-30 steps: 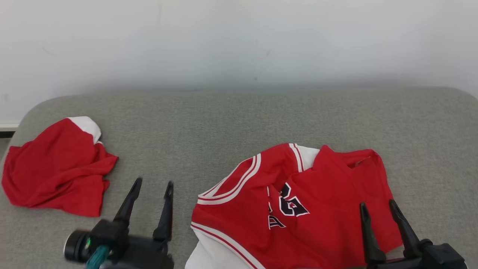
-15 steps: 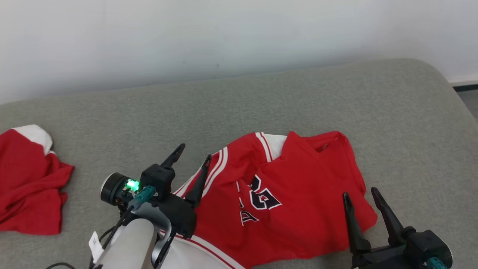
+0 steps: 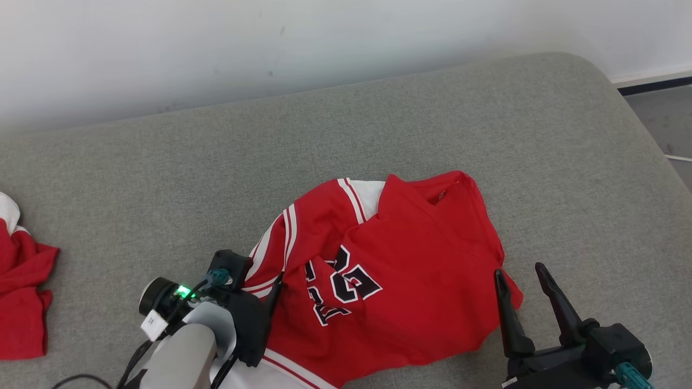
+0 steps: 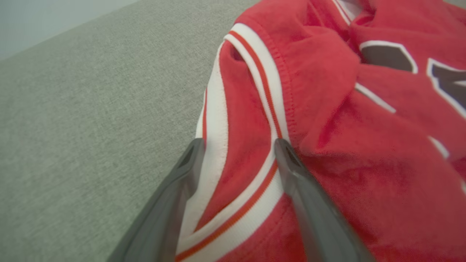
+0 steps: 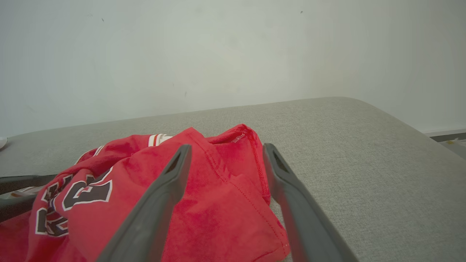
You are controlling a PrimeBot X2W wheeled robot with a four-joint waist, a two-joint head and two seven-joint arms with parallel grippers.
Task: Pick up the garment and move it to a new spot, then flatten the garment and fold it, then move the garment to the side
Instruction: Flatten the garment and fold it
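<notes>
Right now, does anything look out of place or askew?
The jersey lies rumpled and skewed on the grey cushion, a fold creasing its number. A second red garment sits bunched at the left edge. Nothing looks torn.

Left gripper (image 4: 238,145) pitched forward (jaws parted), right gripper (image 3: 518,270) likewise spread

Red jersey (image 3: 400,259) w/ white-striped trim (black numerals), grey couch (image 3: 162,178).

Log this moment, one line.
left gripper: open, over jersey trim | right gripper: open, near jersey edge | jersey: crumpled
</notes>
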